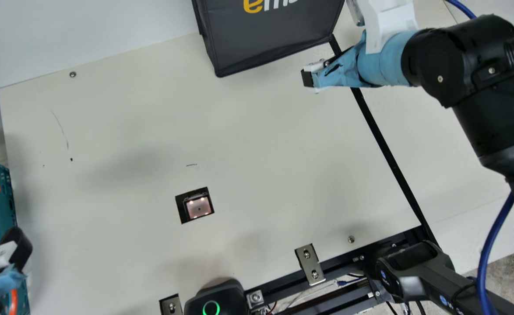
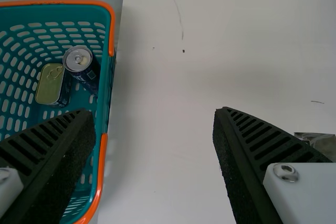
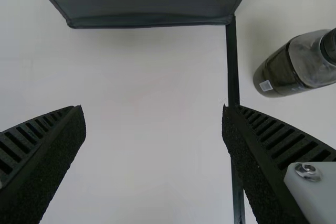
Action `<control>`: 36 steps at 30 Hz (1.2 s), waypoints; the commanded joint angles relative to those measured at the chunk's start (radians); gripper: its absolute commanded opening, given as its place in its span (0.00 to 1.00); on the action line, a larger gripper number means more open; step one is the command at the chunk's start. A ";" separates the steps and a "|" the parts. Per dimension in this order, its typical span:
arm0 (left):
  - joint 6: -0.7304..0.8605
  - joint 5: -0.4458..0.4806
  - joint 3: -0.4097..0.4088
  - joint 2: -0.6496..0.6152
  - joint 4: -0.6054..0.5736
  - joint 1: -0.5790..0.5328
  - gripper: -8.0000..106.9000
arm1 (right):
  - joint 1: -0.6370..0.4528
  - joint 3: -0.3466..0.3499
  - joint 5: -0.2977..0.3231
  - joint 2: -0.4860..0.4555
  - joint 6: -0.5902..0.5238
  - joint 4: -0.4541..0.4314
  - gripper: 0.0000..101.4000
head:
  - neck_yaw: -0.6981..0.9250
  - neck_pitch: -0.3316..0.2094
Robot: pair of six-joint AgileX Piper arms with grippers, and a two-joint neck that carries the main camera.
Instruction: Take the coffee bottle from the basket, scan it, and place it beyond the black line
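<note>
Beyond the black line (image 3: 232, 61) sits the coffee bottle (image 3: 296, 66), free of any grip, and that looks like the placing done! Near it, the right pincer (image 3: 153, 107) is spread wide, nothing between its fingers; across the surface (image 1: 257, 144), by the basket (image 2: 112, 35), the left pincer (image 2: 155, 112) gapes empty too. Whether the scan registered, can't tell. Next, surely, a clean retreat: right arm (image 1: 480, 78) away, no nudging that bottle!

The right edge of the right wrist view crops a bottle (image 3: 307, 66) at its cap, while a dark bag (image 1: 268, 39) runs off the main view's top and a teal basket (image 1: 5, 205) off its left.
</note>
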 commanded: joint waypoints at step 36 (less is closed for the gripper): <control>0.044 0.197 -0.301 -0.014 0.002 -0.027 0.85 | -0.045 0.061 0.156 -0.460 -0.067 -0.003 0.90 | 0.347 -0.026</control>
